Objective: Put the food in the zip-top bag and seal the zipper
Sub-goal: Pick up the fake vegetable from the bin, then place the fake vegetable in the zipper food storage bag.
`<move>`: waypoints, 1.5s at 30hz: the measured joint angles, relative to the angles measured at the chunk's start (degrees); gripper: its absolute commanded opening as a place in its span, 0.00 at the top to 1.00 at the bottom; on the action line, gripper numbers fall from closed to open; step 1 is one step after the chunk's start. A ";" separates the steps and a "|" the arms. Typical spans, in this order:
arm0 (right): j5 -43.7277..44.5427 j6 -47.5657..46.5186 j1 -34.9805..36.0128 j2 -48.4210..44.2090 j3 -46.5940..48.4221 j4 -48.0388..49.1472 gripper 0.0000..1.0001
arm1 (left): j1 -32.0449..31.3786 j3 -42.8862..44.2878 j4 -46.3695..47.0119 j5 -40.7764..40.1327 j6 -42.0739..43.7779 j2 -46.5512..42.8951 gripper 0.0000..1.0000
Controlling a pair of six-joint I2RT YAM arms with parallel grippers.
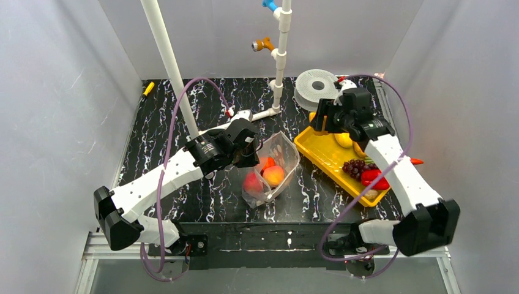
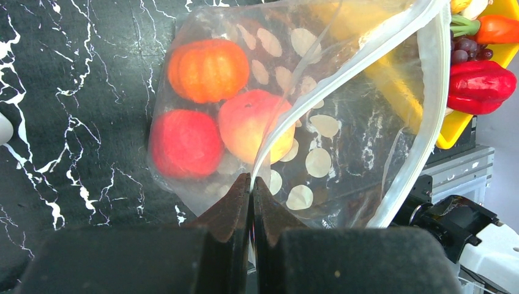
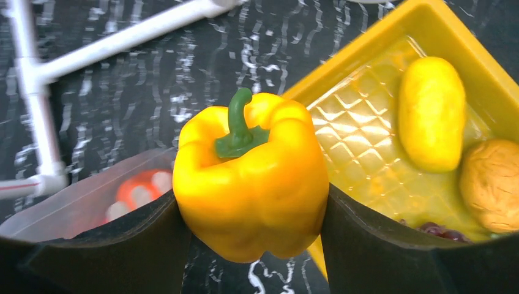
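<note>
The clear dotted zip-top bag (image 1: pixel 283 153) lies open mid-table, holding an orange fruit (image 2: pixel 208 68), a red fruit (image 2: pixel 185 142) and a peach (image 2: pixel 254 125). My left gripper (image 1: pixel 248 152) is shut on the bag's left rim (image 2: pixel 269 153), lifting the mouth open. The whitish zipper strip (image 2: pixel 433 92) curves round the mouth. My right gripper (image 1: pixel 322 120) is shut on a yellow bell pepper (image 3: pixel 251 174), held above the tray's left corner, beside the bag's mouth. Purple grapes (image 1: pixel 355 166) and a red pepper (image 1: pixel 372 177) lie in the tray.
The yellow tray (image 1: pixel 318 153) sits right of the bag and also holds a yellow piece (image 3: pixel 431 113) and a tan piece (image 3: pixel 492 184). A white PVC pipe frame (image 1: pixel 280 61) and a slanted pipe (image 1: pixel 165 55) stand behind. A grey spool (image 1: pixel 315 86) sits at the back.
</note>
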 measured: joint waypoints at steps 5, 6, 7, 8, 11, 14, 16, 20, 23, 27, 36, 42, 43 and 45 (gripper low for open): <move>-5.63 1.58 2.11 -8.20 -1.49 0.64 0.99 | 0.00 -0.08 0.47 0.09 -0.02 -0.07 1.00; -6.44 1.79 2.69 -9.43 -1.71 0.63 0.99 | 0.00 -0.10 0.49 0.12 -0.02 -0.07 1.00; -7.15 2.02 3.39 -10.59 -1.93 0.62 0.99 | 0.00 -0.12 0.53 0.18 -0.02 -0.07 1.00; -7.89 2.31 4.36 -11.87 -2.23 0.66 0.99 | 0.00 -0.13 0.60 0.24 -0.02 -0.07 1.00; -9.46 2.70 7.84 -15.51 -3.47 1.43 0.99 | 0.00 -0.13 0.82 0.27 -0.02 -0.09 1.00; -11.12 2.83 12.17 -18.76 -5.44 3.49 0.99 | 0.00 -0.13 0.83 0.27 -0.02 -0.14 1.00; -12.44 3.02 15.27 -19.98 -6.50 5.05 0.99 | 0.00 -0.13 0.83 0.28 -0.02 -0.18 1.00; -13.68 3.45 21.53 -19.85 -7.65 7.78 0.99 | 0.00 -0.13 0.83 0.38 -0.02 -0.34 1.00; -13.95 3.55 25.15 -18.38 -7.73 8.05 0.99 | 0.00 -0.13 0.83 0.39 -0.02 -0.39 1.00; -13.16 3.12 28.75 -15.48 -7.73 7.57 0.96 | 0.00 -0.13 0.83 0.40 -0.03 -0.43 1.00; -11.34 1.99 33.47 -14.39 -8.56 5.04 0.83 | 0.00 -0.11 0.81 0.36 -0.02 -0.79 1.00; -9.92 0.79 34.48 -14.00 -8.56 4.44 0.74 | 0.00 0.03 0.72 0.21 0.02 -1.15 1.00; -9.61 0.61 34.63 -13.82 -8.56 4.24 0.72 | 0.00 0.07 0.72 0.21 0.02 -1.27 1.00; -9.14 0.30 34.81 -13.57 -8.60 3.83 0.69 | 0.00 0.11 0.74 0.23 0.00 -1.64 1.00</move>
